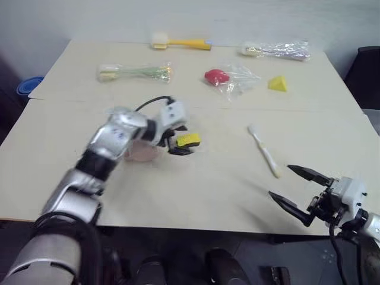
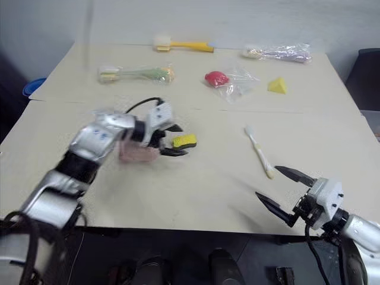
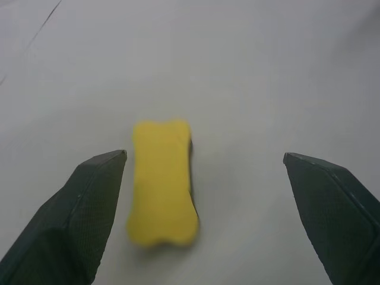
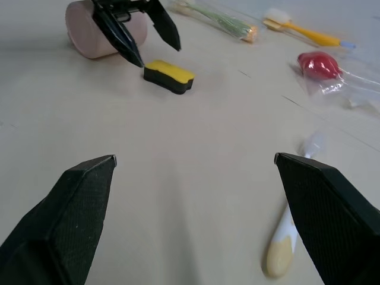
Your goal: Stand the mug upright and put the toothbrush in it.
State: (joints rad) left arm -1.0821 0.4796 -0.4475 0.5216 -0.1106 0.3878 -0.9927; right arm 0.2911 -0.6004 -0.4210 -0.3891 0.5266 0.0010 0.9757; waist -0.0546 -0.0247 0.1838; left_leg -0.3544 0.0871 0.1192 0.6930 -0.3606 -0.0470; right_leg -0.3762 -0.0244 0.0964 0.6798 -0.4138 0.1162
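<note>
The pale pink mug lies on its side left of the table's middle, partly hidden behind my left wrist in the head views. My left gripper is open just right of the mug, its fingers either side of a yellow sponge with a black underside without touching it. The toothbrush, with a white head and cream handle, lies flat on the table to the right. My right gripper hovers open and empty near the front edge, just short of the brush's handle end.
Along the far side lie a yellow-handled brush, a wrapped green brush, a wrapped item, a red thing in clear plastic and a yellow wedge. A blue object sits off the table's left edge.
</note>
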